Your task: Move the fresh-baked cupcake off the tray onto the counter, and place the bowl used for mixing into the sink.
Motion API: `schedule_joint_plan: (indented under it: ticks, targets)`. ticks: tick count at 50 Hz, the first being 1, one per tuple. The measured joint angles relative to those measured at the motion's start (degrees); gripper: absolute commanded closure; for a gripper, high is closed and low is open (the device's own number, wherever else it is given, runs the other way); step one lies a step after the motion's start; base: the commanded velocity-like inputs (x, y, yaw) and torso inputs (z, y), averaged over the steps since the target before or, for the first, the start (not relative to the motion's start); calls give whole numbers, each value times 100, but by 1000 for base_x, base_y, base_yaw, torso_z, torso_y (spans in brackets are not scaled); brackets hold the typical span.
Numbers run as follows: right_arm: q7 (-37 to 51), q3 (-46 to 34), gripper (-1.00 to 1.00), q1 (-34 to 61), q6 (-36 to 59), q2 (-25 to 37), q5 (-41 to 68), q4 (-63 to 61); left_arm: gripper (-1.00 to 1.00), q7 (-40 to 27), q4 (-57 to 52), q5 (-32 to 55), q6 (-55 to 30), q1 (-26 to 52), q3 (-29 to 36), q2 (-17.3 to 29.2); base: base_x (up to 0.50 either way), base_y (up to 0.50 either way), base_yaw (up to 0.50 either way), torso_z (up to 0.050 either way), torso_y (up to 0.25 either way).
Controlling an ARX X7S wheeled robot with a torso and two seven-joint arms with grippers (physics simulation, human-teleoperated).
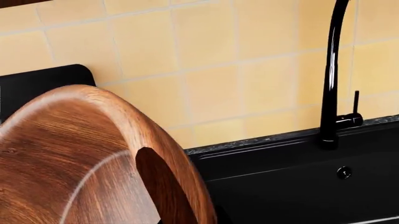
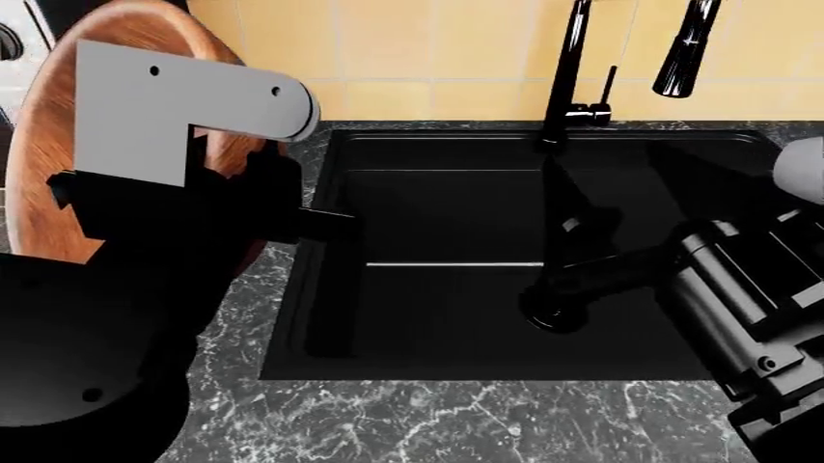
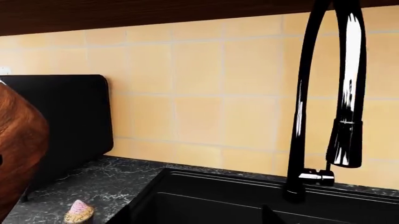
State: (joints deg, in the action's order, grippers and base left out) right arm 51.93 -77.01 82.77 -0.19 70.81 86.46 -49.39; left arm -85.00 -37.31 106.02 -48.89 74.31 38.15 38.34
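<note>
My left gripper (image 2: 277, 222) is shut on the rim of the wooden bowl (image 2: 52, 164) and holds it tilted on edge above the counter (image 2: 425, 415), just left of the sink (image 2: 438, 309). In the left wrist view one finger (image 1: 159, 186) lies inside the bowl (image 1: 68, 158), with the sink (image 1: 299, 186) beyond. My right gripper (image 2: 554, 309) hangs over the sink, empty, jaws apart. The cupcake (image 3: 79, 212) stands upright on the counter (image 3: 93, 186) left of the sink (image 3: 206, 200), near the bowl (image 3: 18, 154). The tray is out of view.
A tall black faucet (image 2: 566, 77) rises at the sink's back edge, close to my right arm; it also shows in both wrist views (image 1: 330, 84) (image 3: 299, 116). A black countertop appliance (image 3: 68, 121) stands against the tiled wall left of the sink.
</note>
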Motion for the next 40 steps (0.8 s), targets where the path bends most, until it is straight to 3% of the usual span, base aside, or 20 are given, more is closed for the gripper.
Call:
schedule_joint_plan:
  ticks: [40]
  targets:
    - [-16,51,-100,-72,14,51,-51,-48,100,44,6,-57,76,49,80,-23,0,-327,0,0,0]
